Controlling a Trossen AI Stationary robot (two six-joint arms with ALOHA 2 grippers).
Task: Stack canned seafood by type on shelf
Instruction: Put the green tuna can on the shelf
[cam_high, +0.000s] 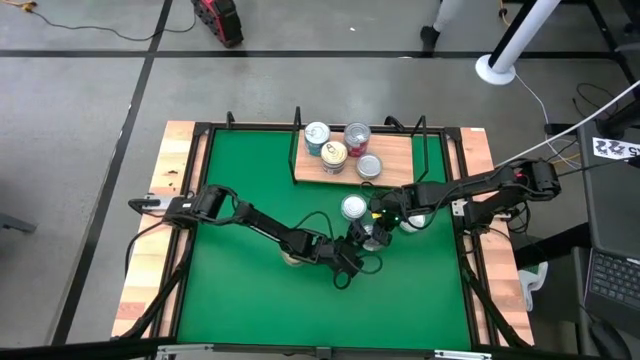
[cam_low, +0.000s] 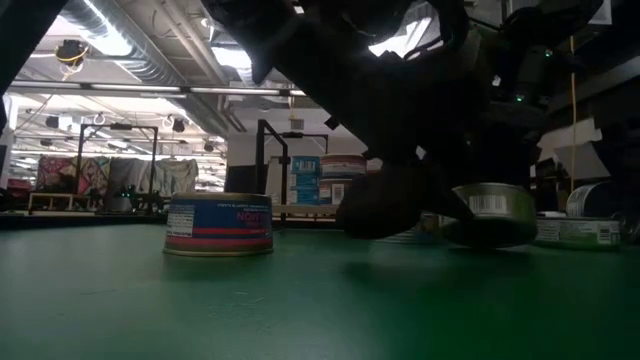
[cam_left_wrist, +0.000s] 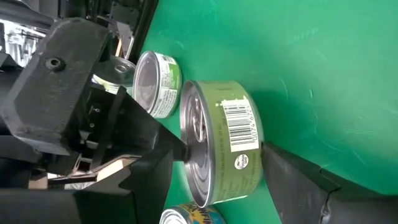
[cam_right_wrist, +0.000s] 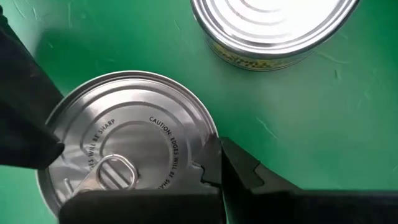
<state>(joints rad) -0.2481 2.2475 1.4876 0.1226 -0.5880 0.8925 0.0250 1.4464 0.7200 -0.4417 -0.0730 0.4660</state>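
Your green mat (cam_high: 240, 270) fills the table, with the shelf (cam_high: 390, 152) at its far edge carrying more than four tins (cam_high: 333, 155), in more than one stack. Both dark arms meet at mid-mat. Your left gripper (cam_left_wrist: 224, 158) holds a green-labelled tin (cam_left_wrist: 227, 149) lid up, one finger on the lid, the other on the base. Your right gripper (cam_right_wrist: 214, 171) hangs over a silver-lidded tin (cam_right_wrist: 134, 134) with its fingers pressed together, gripping nothing. A gold-labelled tin (cam_right_wrist: 273, 28) lies just beside that one, and a red-and-blue tin (cam_low: 219, 224) sits alone under the left arm.
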